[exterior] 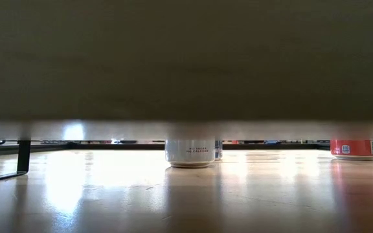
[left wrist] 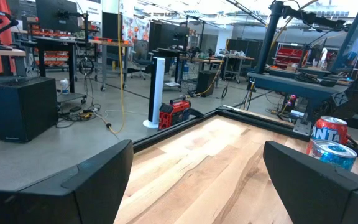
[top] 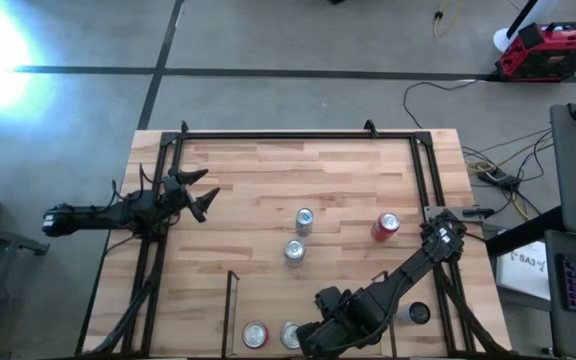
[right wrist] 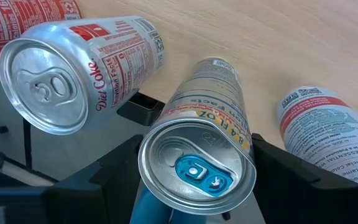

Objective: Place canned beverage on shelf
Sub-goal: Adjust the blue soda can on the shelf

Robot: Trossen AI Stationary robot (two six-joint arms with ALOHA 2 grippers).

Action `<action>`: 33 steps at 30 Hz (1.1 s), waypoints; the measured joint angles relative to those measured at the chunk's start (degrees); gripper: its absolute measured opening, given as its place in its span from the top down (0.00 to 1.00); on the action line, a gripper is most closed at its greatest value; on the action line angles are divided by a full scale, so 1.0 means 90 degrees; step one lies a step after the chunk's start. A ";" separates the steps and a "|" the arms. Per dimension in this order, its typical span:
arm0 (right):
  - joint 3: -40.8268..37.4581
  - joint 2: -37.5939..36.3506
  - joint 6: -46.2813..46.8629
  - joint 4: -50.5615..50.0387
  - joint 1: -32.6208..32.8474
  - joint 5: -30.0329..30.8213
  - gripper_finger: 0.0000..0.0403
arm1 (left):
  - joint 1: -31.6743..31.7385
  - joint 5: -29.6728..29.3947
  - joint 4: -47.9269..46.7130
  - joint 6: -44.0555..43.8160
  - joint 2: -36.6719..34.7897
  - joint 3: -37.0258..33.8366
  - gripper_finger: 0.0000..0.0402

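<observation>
My right gripper (top: 320, 332) hangs over the shelf (top: 231, 305) at the table's near edge, shut on a slim silver can with a blue tab (right wrist: 197, 165). The gripper hides that can in the high view. Beside it in the shelf stand a Diet Coke can (right wrist: 73, 74) (top: 290, 335) and a red-topped can (top: 255, 335). A white and red can (right wrist: 328, 127) shows on the held can's other side. My left gripper (top: 206, 198) waits open at the table's left side, holding nothing. My right gripper pinches the slim can's upper wall just below its rim (right wrist: 160, 134) between its two fingers (right wrist: 104, 177), one on each side. The fingers slant down from above. The can's lower end (right wrist: 219, 65) is at the wood floor; whether it rests there I cannot tell.
Two silver cans (top: 304, 220) (top: 294, 251) and a red can (top: 386, 226) stand upright mid-table. A large black frame (top: 298, 135) runs round the tabletop. In the low view a dark surface (exterior: 186, 58) covers the upper part, with can bases (exterior: 190, 154) (exterior: 355, 149) below it.
</observation>
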 joint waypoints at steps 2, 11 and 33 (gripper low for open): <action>0.0002 0.0000 0.0000 0.0034 -0.0002 0.0000 0.40 | -0.0001 -0.0001 -0.0001 0.0000 0.0000 0.0000 0.14; 0.0002 0.0000 -0.0027 0.0070 -0.0002 0.0007 0.39 | 0.0000 0.0000 -0.0001 0.0000 0.0000 0.0000 0.14; 0.0004 0.0000 -0.0359 0.0048 -0.0002 0.0007 0.35 | -0.0001 -0.0001 -0.0001 0.0000 0.0000 0.0000 0.14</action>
